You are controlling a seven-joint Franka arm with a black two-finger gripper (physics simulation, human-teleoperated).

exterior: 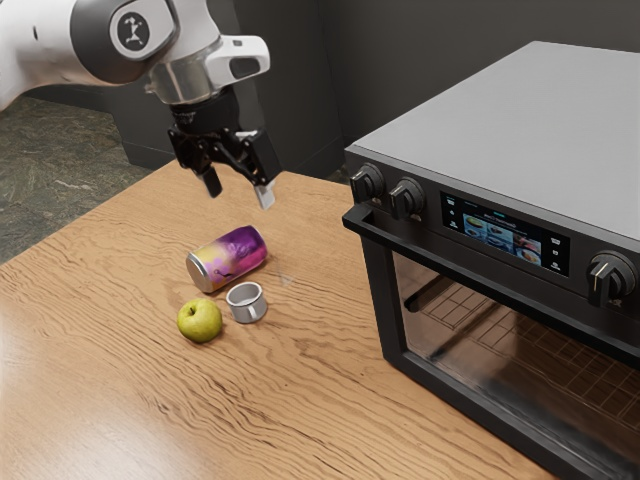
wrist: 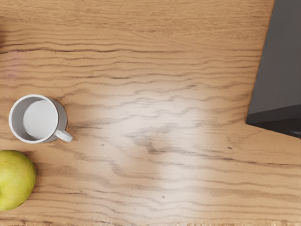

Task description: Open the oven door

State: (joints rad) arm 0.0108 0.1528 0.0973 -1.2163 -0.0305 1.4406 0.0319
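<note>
The gripper [exterior: 238,190] is positioned above the wooden table [exterior: 300,390], with its two fingers spread apart and nothing between them. The countertop oven [exterior: 520,120] occupies the exterior view's right. Its oven door [exterior: 384,310] is closed, on the front face below the control knobs and display [exterior: 505,240]; the door handle [exterior: 500,284] runs along the top of the door, well apart from the gripper. On the exterior view's left, a beverage can [exterior: 230,258] lies on its side. On the can's near side, a gray mug [exterior: 246,303] stands upright just beside a yellow-green apple [exterior: 200,321].
</note>
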